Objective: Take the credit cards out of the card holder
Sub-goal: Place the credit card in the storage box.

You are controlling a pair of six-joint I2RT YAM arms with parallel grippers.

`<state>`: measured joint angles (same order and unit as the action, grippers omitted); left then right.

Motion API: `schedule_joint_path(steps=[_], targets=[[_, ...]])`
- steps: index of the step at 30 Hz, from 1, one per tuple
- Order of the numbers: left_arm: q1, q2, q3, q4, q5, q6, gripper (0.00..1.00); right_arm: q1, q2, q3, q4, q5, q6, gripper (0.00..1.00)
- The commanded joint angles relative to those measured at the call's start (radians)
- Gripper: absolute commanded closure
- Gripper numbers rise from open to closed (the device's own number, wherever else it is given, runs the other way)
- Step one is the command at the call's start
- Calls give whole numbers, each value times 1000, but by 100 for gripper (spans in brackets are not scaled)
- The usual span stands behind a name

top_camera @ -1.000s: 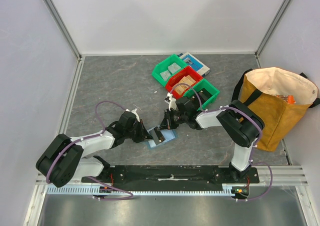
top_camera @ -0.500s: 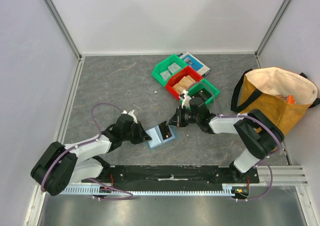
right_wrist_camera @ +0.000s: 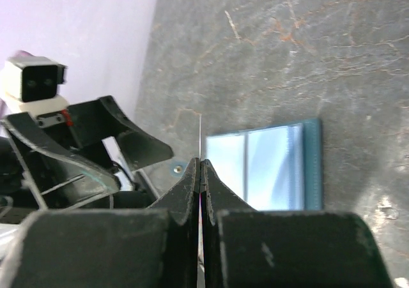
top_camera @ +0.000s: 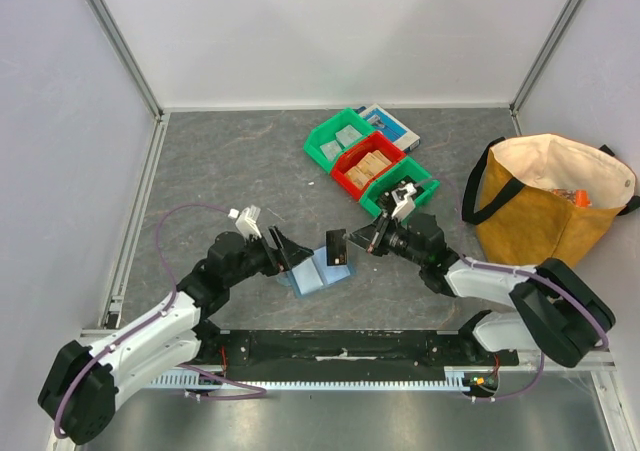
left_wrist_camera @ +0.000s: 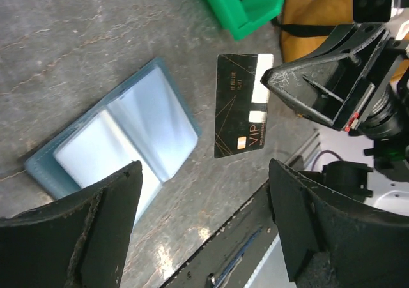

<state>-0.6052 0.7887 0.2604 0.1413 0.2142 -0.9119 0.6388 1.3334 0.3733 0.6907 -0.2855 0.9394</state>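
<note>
The card holder lies open and flat on the grey table, its pale blue pockets up; it also shows in the left wrist view and the right wrist view. My right gripper is shut on a black credit card with gold VIP print. It holds the card in the air just right of the holder. From the right wrist the card appears edge-on between the closed fingers. My left gripper hovers open over the holder's left side, holding nothing.
Two green bins and a red bin with tan contents stand behind the holder. A blue-and-white flat box lies behind them. A tan tote bag stands at the right.
My left gripper opened, let go of the holder and lifted away. The right gripper drew the black card out of the holder and raised it to the right.
</note>
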Motion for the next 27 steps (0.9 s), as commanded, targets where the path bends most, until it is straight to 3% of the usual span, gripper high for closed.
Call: schedule_joint_path(steps=[1, 18, 22, 27], targets=[[-22, -23, -33, 170, 16, -84, 14, 36, -92, -53, 182, 118, 130, 100], [-154, 150, -32, 558, 10, -156, 23, 124, -240, -106, 257, 253, 211, 100], [-173, 181, -30, 616, -1, -160, 36, 136, -241, -106, 260, 263, 207, 100], [-182, 202, -27, 655, 1, -168, 79, 142, -244, -120, 273, 269, 210, 100]])
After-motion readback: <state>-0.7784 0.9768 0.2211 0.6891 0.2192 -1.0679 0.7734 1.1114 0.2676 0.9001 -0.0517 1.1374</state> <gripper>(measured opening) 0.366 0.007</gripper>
